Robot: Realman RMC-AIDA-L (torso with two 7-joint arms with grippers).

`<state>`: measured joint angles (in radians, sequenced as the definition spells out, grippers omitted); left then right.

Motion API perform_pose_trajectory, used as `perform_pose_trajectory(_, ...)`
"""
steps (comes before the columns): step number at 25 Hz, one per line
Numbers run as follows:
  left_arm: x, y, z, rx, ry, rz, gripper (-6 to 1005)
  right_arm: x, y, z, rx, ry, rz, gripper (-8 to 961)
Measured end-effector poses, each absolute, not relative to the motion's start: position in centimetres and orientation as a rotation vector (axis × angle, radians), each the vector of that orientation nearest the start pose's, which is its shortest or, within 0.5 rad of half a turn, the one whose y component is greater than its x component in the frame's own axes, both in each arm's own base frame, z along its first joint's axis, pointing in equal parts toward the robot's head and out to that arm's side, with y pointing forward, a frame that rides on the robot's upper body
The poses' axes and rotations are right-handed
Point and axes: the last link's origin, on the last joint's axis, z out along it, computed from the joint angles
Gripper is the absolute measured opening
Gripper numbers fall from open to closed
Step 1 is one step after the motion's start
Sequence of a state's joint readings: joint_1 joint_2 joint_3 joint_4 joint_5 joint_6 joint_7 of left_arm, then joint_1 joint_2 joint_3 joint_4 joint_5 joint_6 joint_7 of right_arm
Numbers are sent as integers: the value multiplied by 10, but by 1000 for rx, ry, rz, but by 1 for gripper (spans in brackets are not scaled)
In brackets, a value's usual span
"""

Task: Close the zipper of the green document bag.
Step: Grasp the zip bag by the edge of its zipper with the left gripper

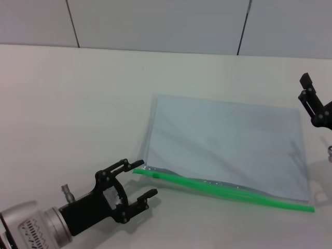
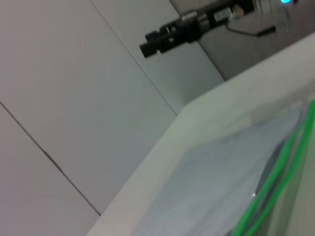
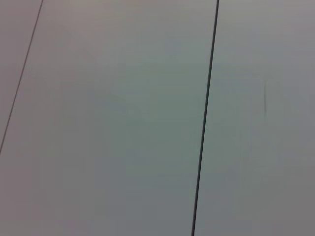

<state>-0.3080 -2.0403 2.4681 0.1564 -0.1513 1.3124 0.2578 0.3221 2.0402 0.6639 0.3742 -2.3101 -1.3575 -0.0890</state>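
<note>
The green document bag (image 1: 228, 142) lies flat on the white table, a translucent pale blue-grey pouch with its bright green zipper (image 1: 223, 188) along the near edge. The two green strips stand slightly apart along the middle. A small slider (image 1: 154, 175) sits near the zipper's left end. My left gripper (image 1: 145, 178) is open just left of that end, low over the table and touching nothing. My right gripper (image 1: 304, 87) hovers beyond the bag's far right corner, open and empty. In the left wrist view the bag (image 2: 221, 187), the zipper (image 2: 275, 182) and the far-off right gripper (image 2: 147, 43) show.
The white table (image 1: 78, 104) reaches back to a grey panelled wall (image 1: 155, 21). The right wrist view shows only wall panels (image 3: 123, 123). A small metal screw on my right arm shows at the head view's right edge.
</note>
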Motion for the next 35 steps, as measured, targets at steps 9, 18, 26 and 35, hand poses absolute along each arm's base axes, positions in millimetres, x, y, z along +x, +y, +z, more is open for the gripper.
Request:
perform_pose_trajectory(9,-318,243,-89,-2283,443,-346,677,284,295,-28,-1691,214,811,752)
perform_pose_trajectory(18,-317,257,-92,-2252,573,-234,677,283,296,-28,-1690,214,815,752)
perform_pose_trajectory(26,-314,273,-87,-2169,645,-157,677,280,298,-29,-1695,207,823,752)
perform_pose_trajectory(35,-308,286,-89,-2146,720,-101,677,276,301,-29,-1699,201,831,751)
